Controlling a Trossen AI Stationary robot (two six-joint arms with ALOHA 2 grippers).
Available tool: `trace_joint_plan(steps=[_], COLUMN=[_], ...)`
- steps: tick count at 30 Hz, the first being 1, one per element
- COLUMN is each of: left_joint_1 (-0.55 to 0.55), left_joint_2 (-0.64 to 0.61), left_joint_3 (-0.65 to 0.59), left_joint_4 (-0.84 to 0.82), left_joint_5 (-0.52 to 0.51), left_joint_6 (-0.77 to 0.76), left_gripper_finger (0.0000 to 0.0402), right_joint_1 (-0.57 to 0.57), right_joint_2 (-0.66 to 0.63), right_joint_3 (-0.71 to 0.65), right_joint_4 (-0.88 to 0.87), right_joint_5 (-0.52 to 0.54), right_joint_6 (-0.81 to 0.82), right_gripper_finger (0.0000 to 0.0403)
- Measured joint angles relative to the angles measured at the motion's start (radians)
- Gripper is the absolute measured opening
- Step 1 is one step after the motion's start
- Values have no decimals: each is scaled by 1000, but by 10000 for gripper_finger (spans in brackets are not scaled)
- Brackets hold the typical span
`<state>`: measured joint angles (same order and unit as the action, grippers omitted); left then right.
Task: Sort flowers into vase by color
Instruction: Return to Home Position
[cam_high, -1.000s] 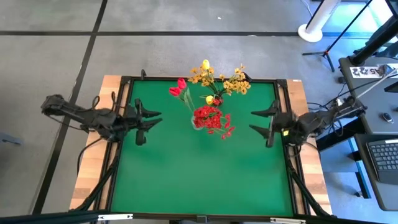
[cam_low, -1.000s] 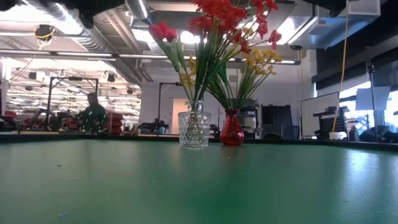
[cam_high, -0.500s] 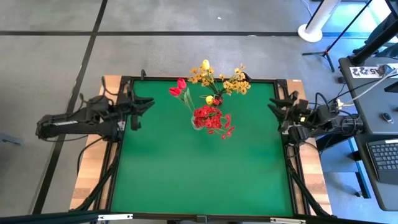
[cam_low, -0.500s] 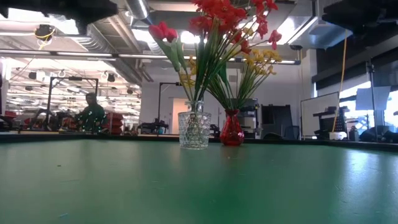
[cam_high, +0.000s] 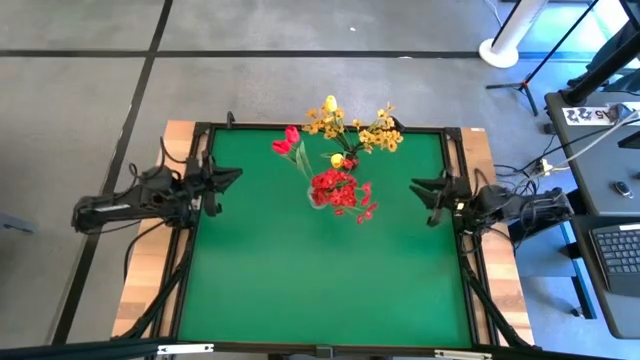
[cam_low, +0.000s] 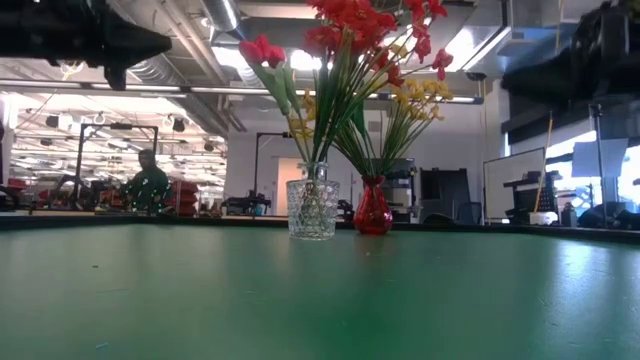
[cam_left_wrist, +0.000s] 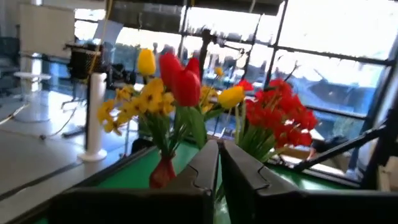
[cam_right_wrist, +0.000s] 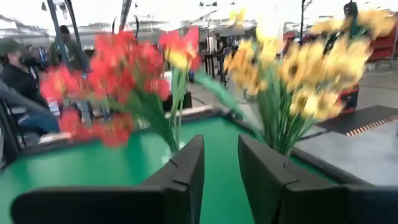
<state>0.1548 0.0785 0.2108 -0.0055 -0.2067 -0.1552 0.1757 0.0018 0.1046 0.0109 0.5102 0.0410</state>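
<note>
while poised over the left edge of the green table top (cam_high: 300, 290), grips nothing: left gripper (cam_high: 224, 186), fingers (cam_left_wrist: 202, 171) drawn to a thin slit, all but closed. opposite, over the right edge, right gripper (cam_high: 422, 200), fingers (cam_right_wrist: 186, 171) parted by a modest gap, likewise empty. both aimed inward at the flowers, both well apart from the vases.

between the two, toward the far middle of the table: clear cut-glass vase (cam_low: 312, 208), upright, holding red small-blossom clusters (cam_high: 342, 192) and red tulips (cam_high: 288, 140) that lean out to the left. just beside it, nearer the far edge: small red vase (cam_low: 373, 210), upright, holding yellow-orange blossom sprays (cam_high: 375, 135) and yellow tulips (cam_high: 330, 103), the stems fanning out over the table's rim.

off the table's right side: a keyboard (cam_high: 615, 250) and, farther back, a white tag (cam_high: 590, 113) bearing dark digits, too small to read with certainty. across the room in the low view: a person (cam_low: 148, 185) in a green top, far behind the table.
</note>
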Motion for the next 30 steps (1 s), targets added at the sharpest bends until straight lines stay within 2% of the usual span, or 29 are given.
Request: trace_joint_plan(steps=[4,9,16,21,30], left_joint_1=[0,0,-1,-1,-1], left_joint_2=[-29,-53,-54,-54,-54], left_joint_3=[-89,-205,-204,-204,-204], left_joint_4=[67,158,113,114,112], left_joint_5=[49,85,114,1,-23], left_joint_6=[-5,-71,-102,-94,-98], left_gripper_finger=[3,2,1,5,5], right_joint_1=[0,0,0,0,0], right_joint_2=[2,9,6,7,7], right_joint_3=[-85,-92,-93,-94,-95], right_joint_4=[62,73,68,70,70], right_joint_5=[-16,-42,-46,69,73], right_joint_6=[6,16,7,42,58], right_gripper_finger=[87,73,53,49,49])
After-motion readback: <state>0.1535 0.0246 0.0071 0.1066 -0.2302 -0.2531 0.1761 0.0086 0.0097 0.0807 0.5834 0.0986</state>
